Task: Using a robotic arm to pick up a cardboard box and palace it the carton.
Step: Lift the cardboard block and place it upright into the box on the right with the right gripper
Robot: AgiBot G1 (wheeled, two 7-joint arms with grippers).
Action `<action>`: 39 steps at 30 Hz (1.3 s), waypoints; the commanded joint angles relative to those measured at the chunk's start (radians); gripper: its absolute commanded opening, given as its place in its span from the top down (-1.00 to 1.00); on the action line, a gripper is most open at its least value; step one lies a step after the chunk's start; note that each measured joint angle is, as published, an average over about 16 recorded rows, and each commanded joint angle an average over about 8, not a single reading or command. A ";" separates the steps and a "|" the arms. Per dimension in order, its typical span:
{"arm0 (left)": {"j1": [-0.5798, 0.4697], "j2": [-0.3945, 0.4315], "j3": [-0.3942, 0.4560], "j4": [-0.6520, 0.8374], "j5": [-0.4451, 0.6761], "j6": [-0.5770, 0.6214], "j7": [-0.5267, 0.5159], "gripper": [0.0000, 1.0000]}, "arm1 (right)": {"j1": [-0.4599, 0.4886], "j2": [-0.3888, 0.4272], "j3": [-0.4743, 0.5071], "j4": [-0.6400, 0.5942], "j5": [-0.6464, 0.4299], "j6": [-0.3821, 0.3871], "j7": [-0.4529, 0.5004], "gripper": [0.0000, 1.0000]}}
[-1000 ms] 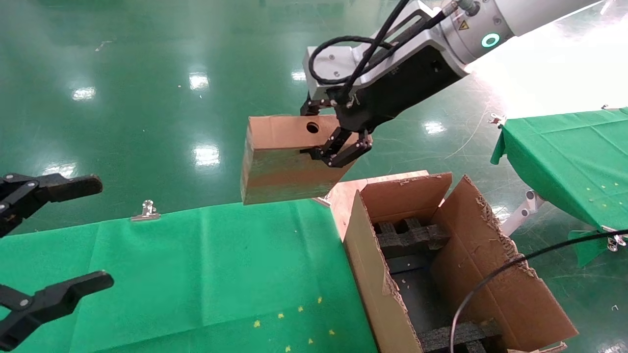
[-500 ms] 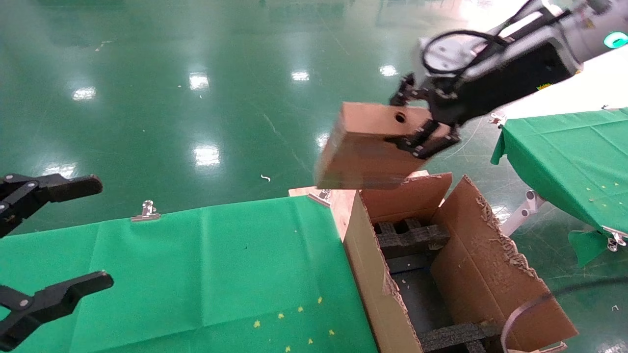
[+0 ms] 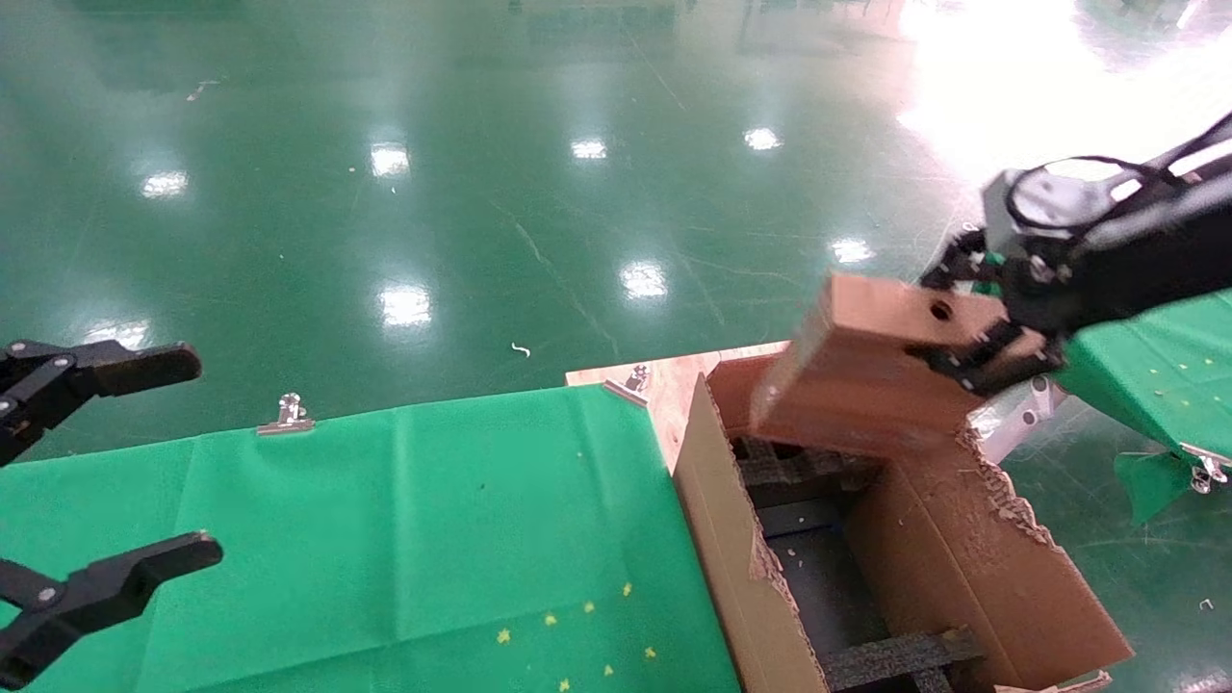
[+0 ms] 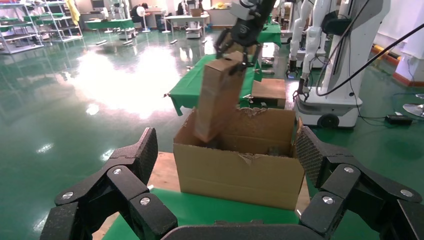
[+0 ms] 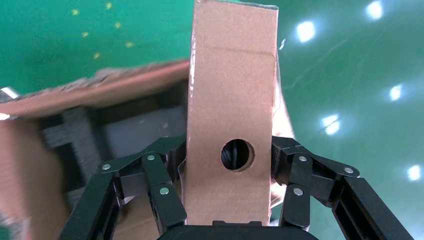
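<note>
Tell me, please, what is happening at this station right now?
The right gripper is clamped on the small cardboard box and holds it tilted over the far end of the open carton, its lower end at the carton's opening. The box is not released. The carton stands beside the green-covered table, black foam bars inside. The left gripper is open and idle above the table's left side.

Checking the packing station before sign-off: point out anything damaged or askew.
The carton has ragged, torn flap edges, mainly on its right flap. The cardboard box, shut in the right gripper, hangs tilted over the carton's far end. The left gripper is open over the green table.
</note>
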 commanded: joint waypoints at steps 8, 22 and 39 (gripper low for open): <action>0.000 0.000 0.000 0.000 0.000 0.000 0.000 -1.00 | 0.035 0.095 -0.141 0.054 0.056 0.005 0.064 1.00; 0.000 0.000 0.000 0.000 0.000 0.000 0.000 -1.00 | 0.000 0.096 -0.157 0.072 0.089 0.048 0.132 1.00; 0.000 0.000 0.000 0.000 0.000 0.000 0.000 -1.00 | -0.099 0.257 -0.235 0.447 0.024 0.331 0.821 1.00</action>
